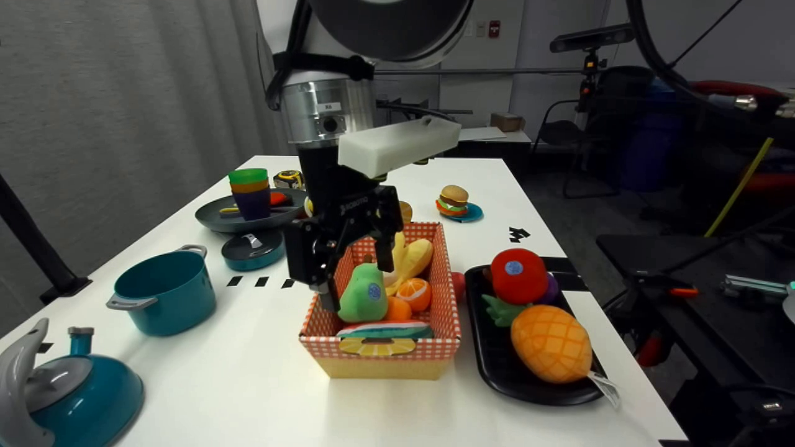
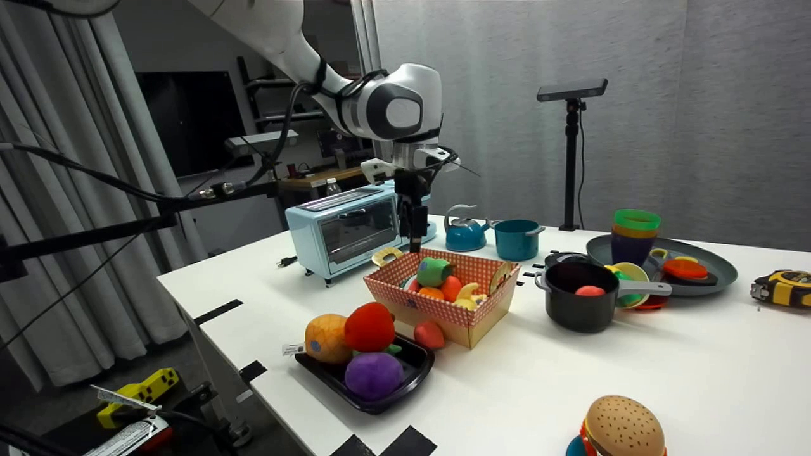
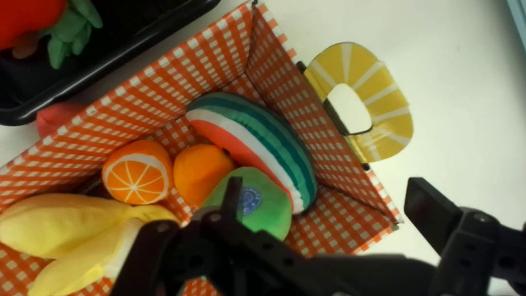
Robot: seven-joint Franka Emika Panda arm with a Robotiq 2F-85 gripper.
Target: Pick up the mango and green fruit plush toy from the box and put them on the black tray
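1. Green fruit plush toy (image 3: pixel 267 205) lies inside the chequered box (image 1: pixel 382 369), near the end that carries a yellow handle (image 3: pixel 386 107). It sits just beside a watermelon slice plush (image 3: pixel 263 144) and a plain orange plush (image 3: pixel 203 170).
2. The jaws stand spread wide at that same end of the box. In the wrist view, one jaw covers part of the green fruit plush toy; the other shows past the box's corner, with the tabletop (image 1: pixel 242 385) behind it. Whether the nearer one touches the toy, I cannot tell.
3. A half-orange plush (image 3: pixel 137 174) and a yellow banana plush (image 3: pixel 70 224) share the box, the banana farther from the handle.
4. Which of the plush pieces is the mango, I cannot tell.
5. The black tray (image 1: pixel 497 357) rests on the tabletop, just beside a long side of the box. On it are a red round plush (image 1: pixel 518 276), an orange textured plush (image 1: pixel 553 344) and a purple plush (image 2: pixel 374 375).
6. A white tag (image 1: pixel 605 388) on the orange textured plush hangs past the tray's rim.
7. A pinkish-red plush (image 2: pixel 429 334) lies between the tray and the box, seen in both exterior views.
8. Elsewhere on the tabletop stand a teal pot (image 1: pixel 168 304), a teal kettle (image 1: pixel 93 391), a light-blue toaster oven (image 2: pixel 310 240) and a black saucepan (image 2: pixel 580 313) with a red piece (image 2: pixel 590 291) in it.
9. A toy burger (image 1: pixel 453 200) sits partly on a small blue plate (image 1: pixel 475 213), well apart from the box.
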